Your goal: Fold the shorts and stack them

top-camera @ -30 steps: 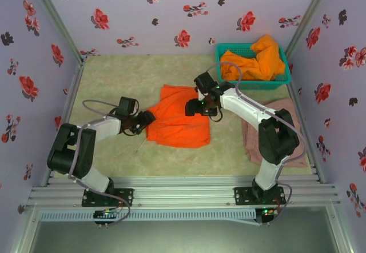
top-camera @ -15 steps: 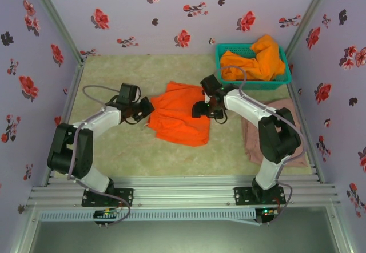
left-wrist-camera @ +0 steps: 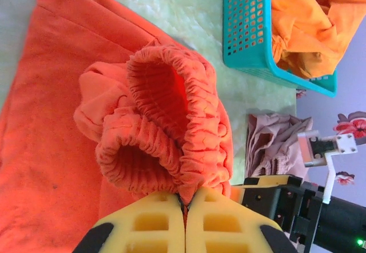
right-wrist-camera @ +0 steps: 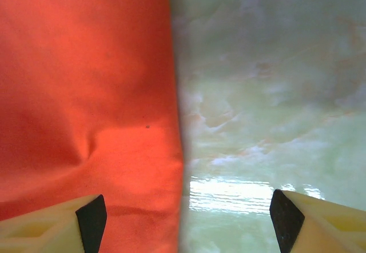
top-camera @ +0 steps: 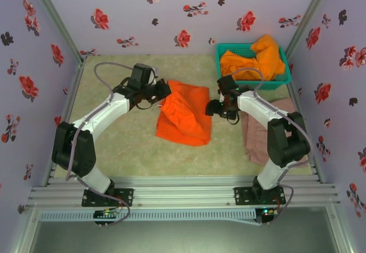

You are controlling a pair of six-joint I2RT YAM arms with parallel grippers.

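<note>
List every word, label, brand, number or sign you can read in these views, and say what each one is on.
None: no readable text on the spread orange shorts, the pink shorts, the teal basket or the flowered walls, which carry a printed pattern, not lettering.

Base to wrist, the left arm (top-camera: 100, 119) stretches long to the far left corner of the orange shorts (top-camera: 183, 119). There the left gripper (left-wrist-camera: 186, 199) has its fingers pressed together, pinching the gathered waistband. Elbow folded, the right arm (top-camera: 260, 107) angles its forearm to the shorts' right edge. Over that edge the right gripper (right-wrist-camera: 189, 213) has its fingers spread wide, holding nothing.
</note>
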